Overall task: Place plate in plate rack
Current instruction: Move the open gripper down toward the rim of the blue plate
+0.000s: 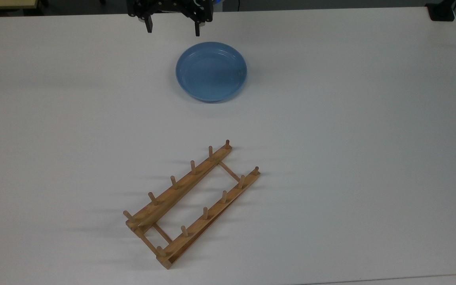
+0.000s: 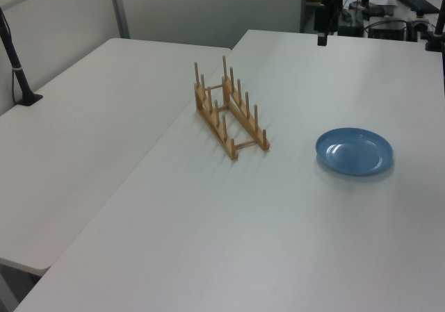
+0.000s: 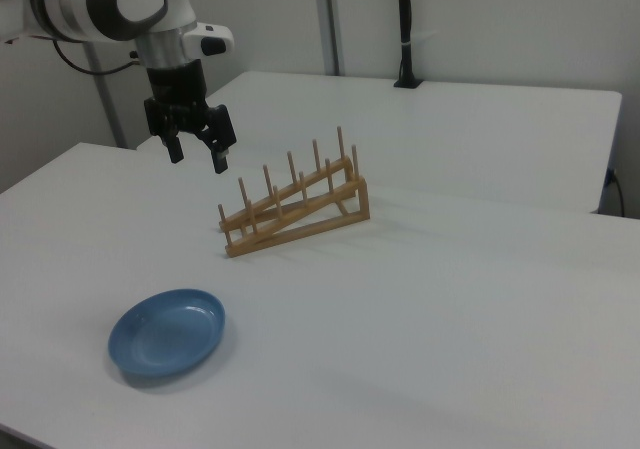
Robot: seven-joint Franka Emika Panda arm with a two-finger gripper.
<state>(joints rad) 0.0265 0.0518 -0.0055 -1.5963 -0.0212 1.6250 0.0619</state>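
Glossy smooth blue plate point(image 1: 211, 72), bare light wooden plate rack point(image 1: 191, 204), matt white table point(image 1: 350, 138)

A white table point(image 1: 350, 138) adjoins a second white table point(image 2: 83, 117) bearing a black post point(image 2: 17, 69).

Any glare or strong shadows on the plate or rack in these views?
Left view: a bright highlight sits on the plate. Top view: faint sheen inside the plate; the plate rack pegs cast soft shadows toward the top view's left. Right view: soft shadow under the plate, no glare.

Overhead plus two opposite oblique table point(image 1: 331, 118) views
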